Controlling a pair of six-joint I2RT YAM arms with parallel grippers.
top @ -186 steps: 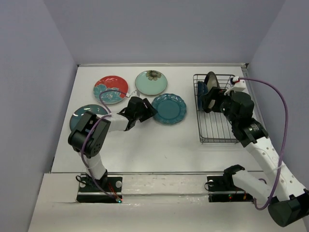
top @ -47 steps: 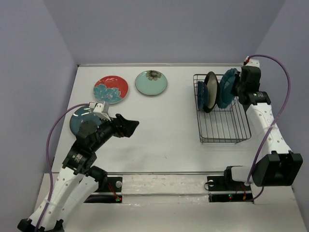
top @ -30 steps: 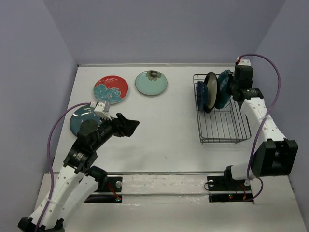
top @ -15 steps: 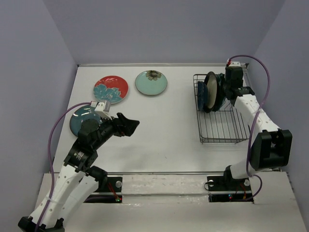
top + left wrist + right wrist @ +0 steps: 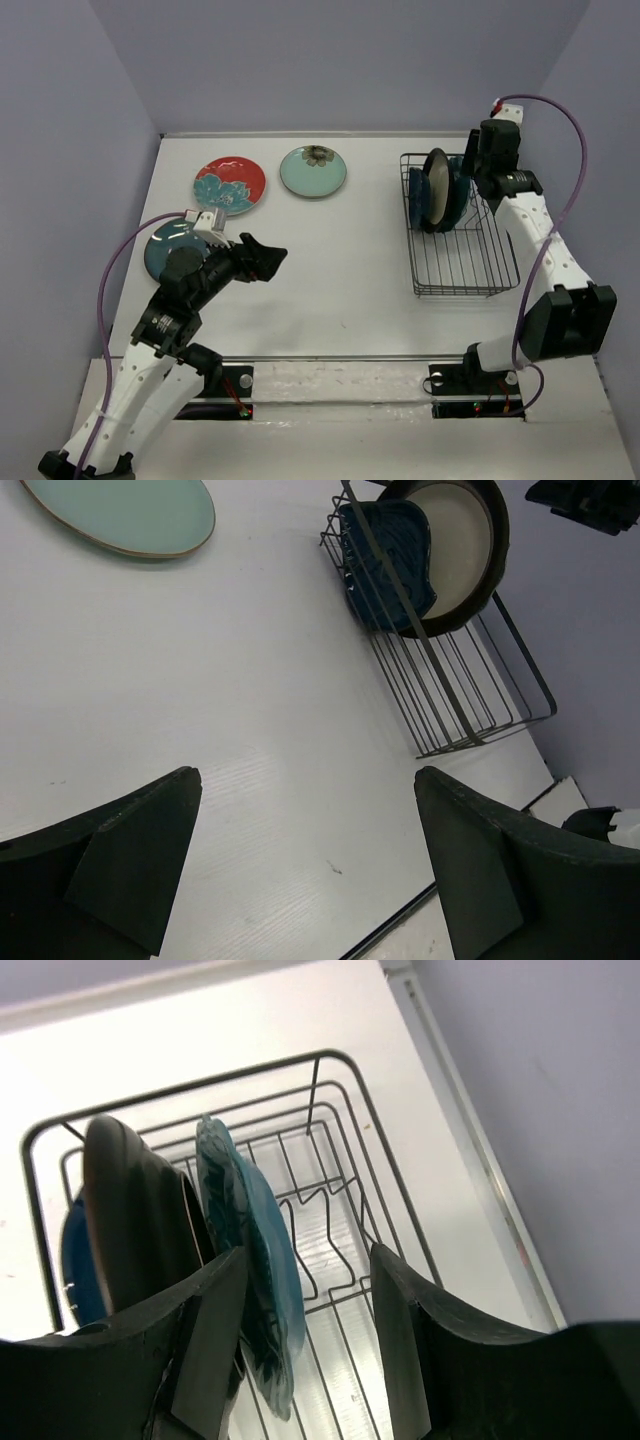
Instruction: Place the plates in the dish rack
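dish rack (image 5: 466, 292) at right of table. its far end holds three plates on edge: dark-blue leaf plate (image 5: 415, 193) leftmost, cream brown-rimmed plate (image 5: 436, 188), then teal scalloped plate (image 5: 458, 200) (close against the cream one; contact cannot be told). right gripper (image 5: 310, 1255) just above the scalloped plate, fingers spread, empty; 1.6 s ago it carried this plate over the rack. flat at far left: red plate (image 5: 231, 185), mint plate (image 5: 313, 171), plain teal plate (image 5: 158, 250) partly under the left arm. left gripper (image 5: 307, 775) wide, empty, moved up and aside since 6.2 s ago.
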